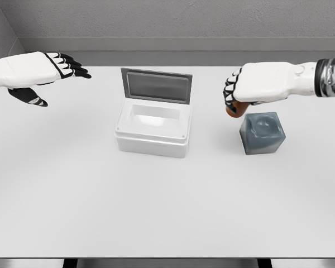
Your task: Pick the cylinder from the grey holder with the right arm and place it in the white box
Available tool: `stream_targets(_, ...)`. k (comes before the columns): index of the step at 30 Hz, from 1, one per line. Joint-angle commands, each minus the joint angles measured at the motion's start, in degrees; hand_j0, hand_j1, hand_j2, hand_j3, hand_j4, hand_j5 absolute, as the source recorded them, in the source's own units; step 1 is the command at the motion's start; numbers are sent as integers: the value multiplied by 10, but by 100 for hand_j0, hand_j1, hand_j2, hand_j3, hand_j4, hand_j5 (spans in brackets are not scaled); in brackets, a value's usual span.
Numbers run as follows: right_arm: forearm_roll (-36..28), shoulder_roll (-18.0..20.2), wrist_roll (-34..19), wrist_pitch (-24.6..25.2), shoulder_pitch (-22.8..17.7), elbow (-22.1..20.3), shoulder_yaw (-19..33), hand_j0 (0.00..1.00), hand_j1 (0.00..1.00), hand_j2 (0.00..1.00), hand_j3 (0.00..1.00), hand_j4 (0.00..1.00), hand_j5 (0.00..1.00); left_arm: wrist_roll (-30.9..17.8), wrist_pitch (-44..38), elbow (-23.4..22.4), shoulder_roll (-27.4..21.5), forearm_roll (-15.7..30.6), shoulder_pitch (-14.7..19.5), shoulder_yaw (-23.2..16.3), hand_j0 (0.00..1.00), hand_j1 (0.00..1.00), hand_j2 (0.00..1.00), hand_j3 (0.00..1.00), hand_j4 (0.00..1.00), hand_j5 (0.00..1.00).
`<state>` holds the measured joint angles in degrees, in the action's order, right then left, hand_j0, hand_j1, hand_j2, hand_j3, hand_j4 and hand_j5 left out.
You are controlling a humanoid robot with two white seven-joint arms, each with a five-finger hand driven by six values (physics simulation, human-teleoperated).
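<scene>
Head view shows a pale table (pixel 156 212) against a grey wall (pixel 173 17). The right hand (pixel 257 84) is clamped on an orange-brown cylinder (pixel 234 110), whose end pokes out below its fingers; its long axis cannot be told. Just below the hand sits the grey holder (pixel 262 133). The white box (pixel 153 131), lid up, lies to its left. Left hand (pixel 44 70) hovers with fingers spread.

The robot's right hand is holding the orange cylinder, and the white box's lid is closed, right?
Not quite. The head view shows the white box with its lid open, standing up at the back. The rest is right: the right hand holds the orange cylinder, beside the grey holder.
</scene>
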<state>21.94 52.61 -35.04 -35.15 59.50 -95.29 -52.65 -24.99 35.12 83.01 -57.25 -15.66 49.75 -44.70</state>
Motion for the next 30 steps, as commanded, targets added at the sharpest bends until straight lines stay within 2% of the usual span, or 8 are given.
stream_targets(1, -1, -12, 0, 2, 1, 0, -1, 41, 41, 41, 41, 41, 41, 0, -1, 0, -1, 3, 0, 1, 100, 100, 100, 100, 100, 100)
stream_targets(10, -1, -44, 0, 2, 16, 0, -2, 39, 39, 39, 39, 39, 39, 0, -1, 0, -1, 3, -1, 1, 100, 100, 100, 100, 100, 100)
stream_targets(21, 6, -82, 0, 2, 16, 5, -3, 39, 39, 39, 39, 39, 39, 0, -1, 0, -1, 3, 0, 1, 100, 100, 100, 100, 100, 100)
stream_targets(30, 21, -132, 0, 2, 17, 40, -3, 39, 39, 39, 39, 39, 39, 0, -1, 0, -1, 3, 0, 1, 100, 100, 100, 100, 100, 100)
